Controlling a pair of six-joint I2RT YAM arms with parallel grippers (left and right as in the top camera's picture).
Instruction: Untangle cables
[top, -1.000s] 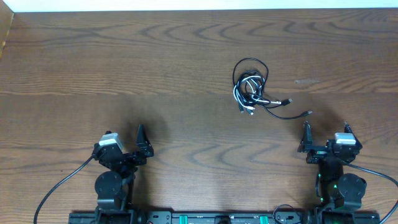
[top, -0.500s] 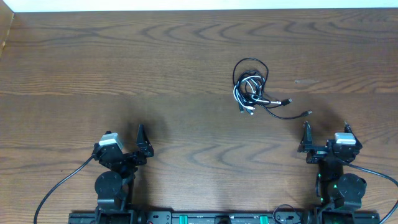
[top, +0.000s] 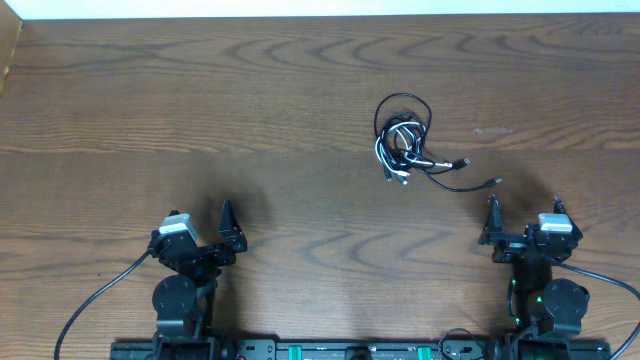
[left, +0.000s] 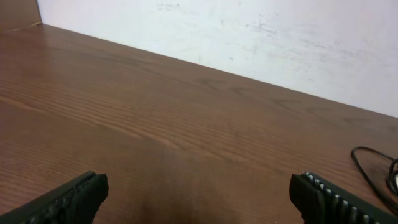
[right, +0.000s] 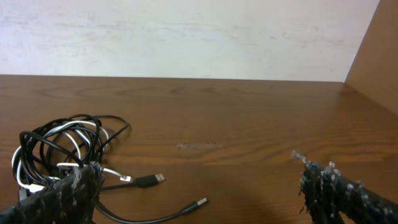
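Cables (top: 408, 148): one tangled bundle

The thin black and white cables (top: 405, 143) lay coiled in a small tangled bundle on the wooden counter (top: 250, 120), right of centre. Two black plug ends trailed out to the bundle's right.
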